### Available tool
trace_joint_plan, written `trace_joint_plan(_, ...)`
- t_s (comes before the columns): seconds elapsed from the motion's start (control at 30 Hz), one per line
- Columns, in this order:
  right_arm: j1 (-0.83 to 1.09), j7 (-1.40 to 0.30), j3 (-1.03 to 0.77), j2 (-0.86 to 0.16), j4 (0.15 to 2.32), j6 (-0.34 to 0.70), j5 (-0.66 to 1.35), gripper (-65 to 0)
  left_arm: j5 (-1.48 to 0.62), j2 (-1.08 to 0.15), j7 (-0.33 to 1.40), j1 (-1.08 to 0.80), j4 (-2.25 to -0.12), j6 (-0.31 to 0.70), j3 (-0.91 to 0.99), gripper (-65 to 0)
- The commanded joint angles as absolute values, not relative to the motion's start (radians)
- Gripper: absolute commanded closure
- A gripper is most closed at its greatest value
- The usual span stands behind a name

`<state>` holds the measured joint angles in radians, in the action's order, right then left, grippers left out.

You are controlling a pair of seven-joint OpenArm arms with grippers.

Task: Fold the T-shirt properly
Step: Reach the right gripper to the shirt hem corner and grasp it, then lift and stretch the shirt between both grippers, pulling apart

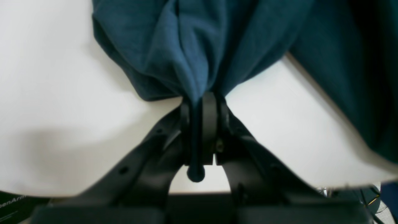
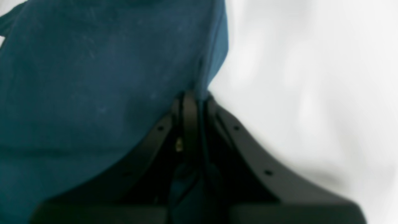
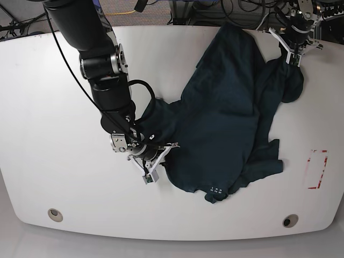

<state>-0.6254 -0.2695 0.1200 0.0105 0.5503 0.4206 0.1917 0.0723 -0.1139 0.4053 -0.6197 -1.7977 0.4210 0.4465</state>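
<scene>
The dark teal-navy cotton T-shirt (image 3: pixel 226 113) lies crumpled across the white table (image 3: pixel 54 134), its sleeves sticking out. The left gripper (image 1: pixel 202 99) pinches a bunched edge; the right gripper (image 2: pixel 194 95) clamps blurred cloth at the shoulder.

A white table (image 3: pixel 64 177) with rounded corners carries a dark blue T-shirt (image 3: pixel 226 123), which lies crumpled across its middle and far right part. Two round holes (image 3: pixel 54 214) sit near the front edge. A red-outlined marking (image 3: pixel 317 169) lies on the right side.
</scene>
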Motion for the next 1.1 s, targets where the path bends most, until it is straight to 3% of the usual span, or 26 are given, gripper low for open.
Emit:
trace_joint_plan(0.0, -0.630, -0.288, 0.120, -0.025, 0.664, 0.427, 0.213, 0.0, 0.070, -0.122, 0.449, -0.599, -1.811, 0.420, 0.466, 0.0)
trace_joint_plan(0.2, -0.515, -0.446, 0.117, -0.084, 0.993, 0.427, 0.216, 0.0, 0.067, -0.120, 0.584, -0.536, -1.885, 0.432, 0.493, 0.0)
trace_joint_plan(0.37, -0.421, -0.579, 0.107, -0.136, 1.280, 0.426, 0.216, 0.0, 0.073, -0.120, 0.656, -0.479, -1.971, 0.524, 0.506, 0.0)
trace_joint_plan(0.5, -0.378, -0.680, -0.001, -0.150, 1.455, 0.426, 0.208, 0.0, 0.073, -0.122, 0.766, -0.392, -2.002, 0.575, 0.535, 0.0)
trace_joint_plan(0.73, -0.410, -0.739, -0.082, -0.216, 1.517, 0.435, 0.214, 0.0, 0.076, -0.154, 0.937, -0.189, -2.000, 0.664, 0.579, 0.0)
trace_joint_plan(1.07, -0.481, -0.740, -0.088, -0.292, 1.518, 0.433, 0.209, 0.0, 0.076, -0.240, 1.148, 0.105, -1.997, 0.698, 0.507, 0.0)
